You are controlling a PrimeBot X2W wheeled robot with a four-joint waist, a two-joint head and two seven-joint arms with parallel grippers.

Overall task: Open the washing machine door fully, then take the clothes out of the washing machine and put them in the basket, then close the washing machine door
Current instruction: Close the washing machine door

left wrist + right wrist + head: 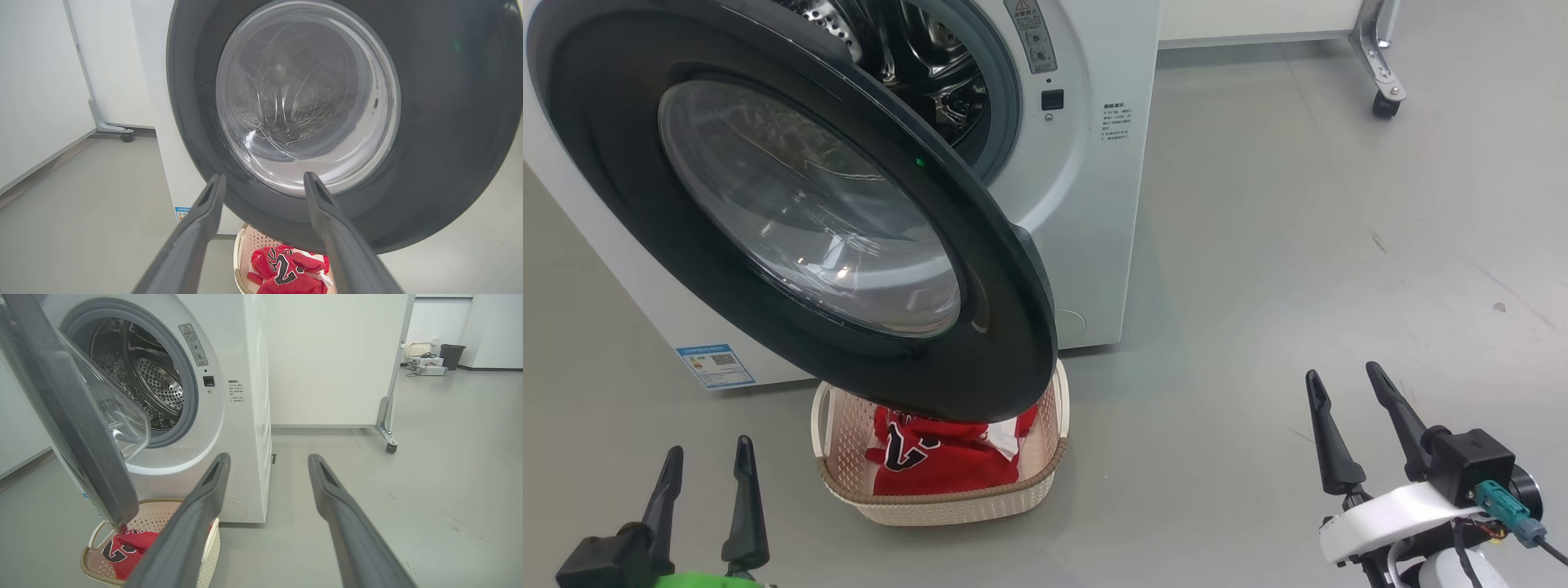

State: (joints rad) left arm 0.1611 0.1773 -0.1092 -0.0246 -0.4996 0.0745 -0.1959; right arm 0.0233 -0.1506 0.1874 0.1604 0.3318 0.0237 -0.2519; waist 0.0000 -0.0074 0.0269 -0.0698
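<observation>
The washing machine door [792, 212] stands partly open, its glossy black ring and glass bowl swung out over the basket [947, 498]. Behind it the white washing machine [1086, 163] shows its grey ring and steel drum [139, 379]. The red jersey [939, 457] lies in the cream basket on the floor below the door's lower edge. My left gripper [707, 461] is open at the lower left, short of the door, with nothing between its fingers. My right gripper [1343, 380] is open at the lower right, over bare floor. The door [327, 114] fills the left wrist view, the jersey [286, 269] below it.
Grey floor spreads to the right of the machine. A white partition on a castor foot [1384, 90] stands at the back right. A blue label [715, 365] sits low on the machine's front. Far off, a bin and boxes [433, 359] sit by the wall.
</observation>
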